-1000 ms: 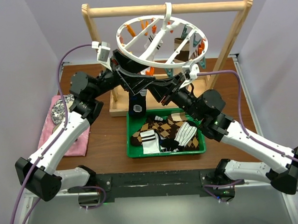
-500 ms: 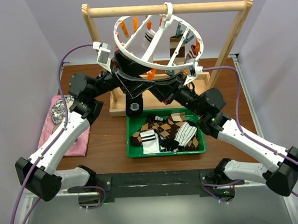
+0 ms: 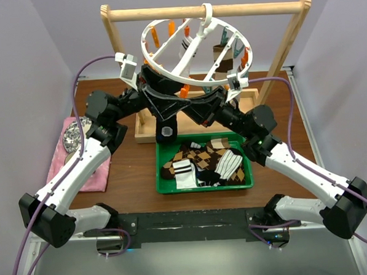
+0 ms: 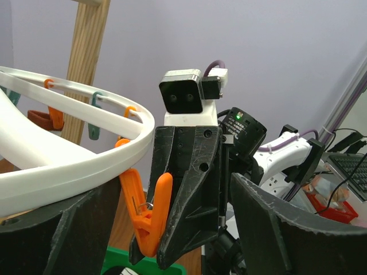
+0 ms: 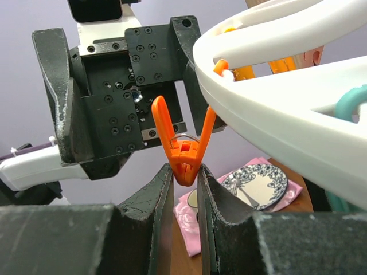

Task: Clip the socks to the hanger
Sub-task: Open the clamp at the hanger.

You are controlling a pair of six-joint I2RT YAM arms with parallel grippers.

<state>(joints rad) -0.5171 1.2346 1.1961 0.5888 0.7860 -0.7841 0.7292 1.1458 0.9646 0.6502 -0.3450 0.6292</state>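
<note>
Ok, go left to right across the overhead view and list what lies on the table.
Pink cloth → brown argyle sock → striped sock; both socks lie in the green tray.

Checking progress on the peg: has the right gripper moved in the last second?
Yes. In the top view, the right gripper has turned in place, shut on an orange peg.

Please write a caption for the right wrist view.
Right tool grips an orange peg hanging from the white hanger.
</note>
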